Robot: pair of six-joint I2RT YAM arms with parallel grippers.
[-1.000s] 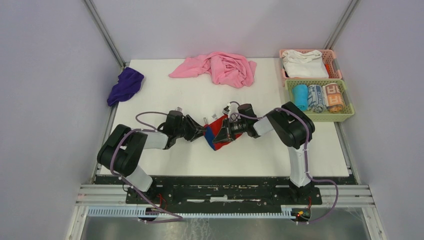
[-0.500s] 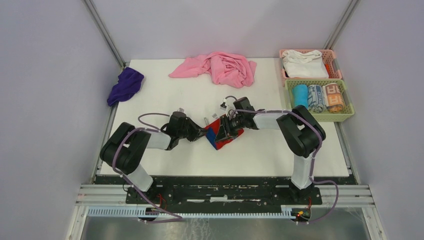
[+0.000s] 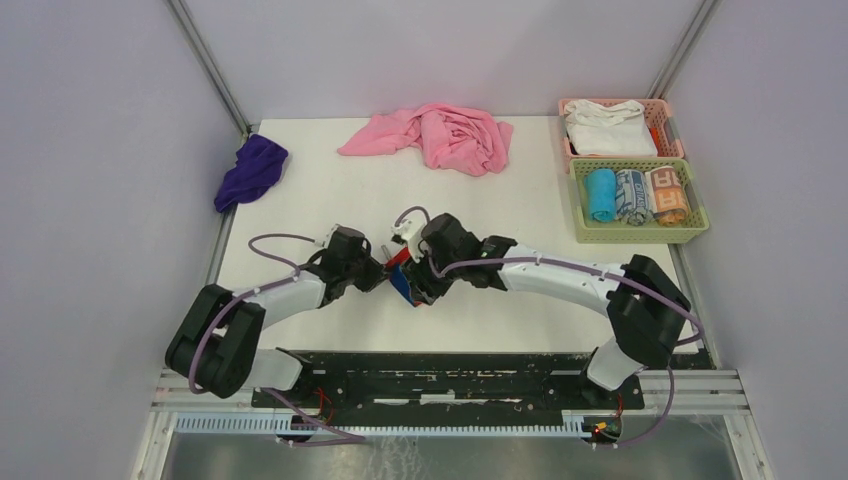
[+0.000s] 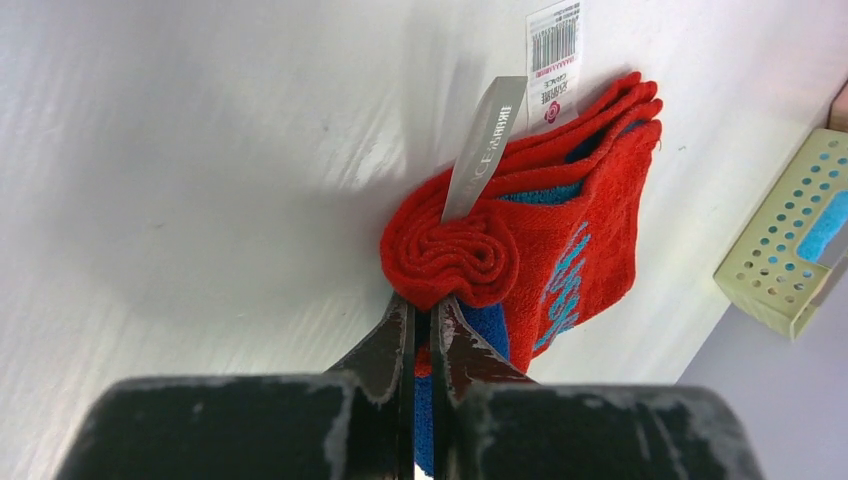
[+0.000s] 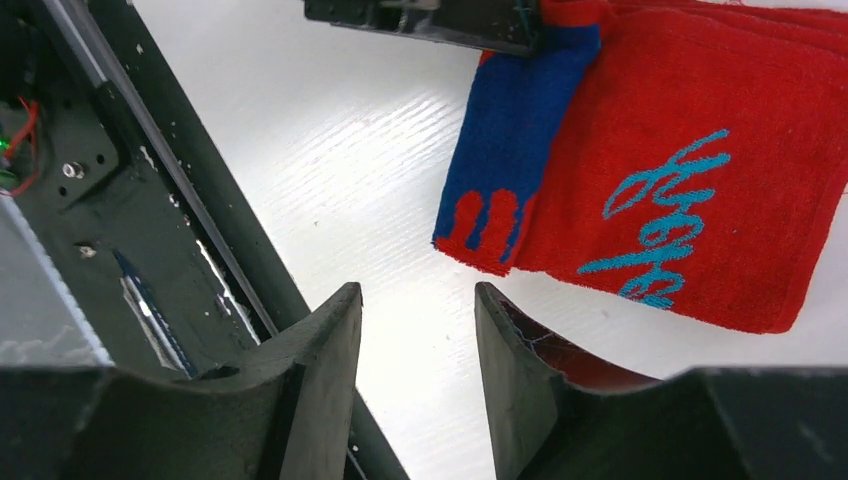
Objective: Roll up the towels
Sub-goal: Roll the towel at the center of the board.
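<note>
Rolling the red towel (image 4: 590, 230): the left hand (image 4: 422, 308) clenches its coiled end, while the right hand (image 5: 418, 298) is released, the flat part just ahead. Next, I judge, the right must regrip there.

Overhead: my left gripper (image 3: 379, 275) and right gripper (image 3: 420, 288) crowd over the red towel (image 3: 402, 284). Only a sliver of red and blue shows between them.

Left wrist: my shut fingers (image 4: 385, 345) cover the towel's near end. Print on the barcode tag (image 4: 553, 45) is too small to read. Green basket (image 4: 785, 245) is cut by the right edge.

Right wrist: the towel runs off the top and right edges.
</note>
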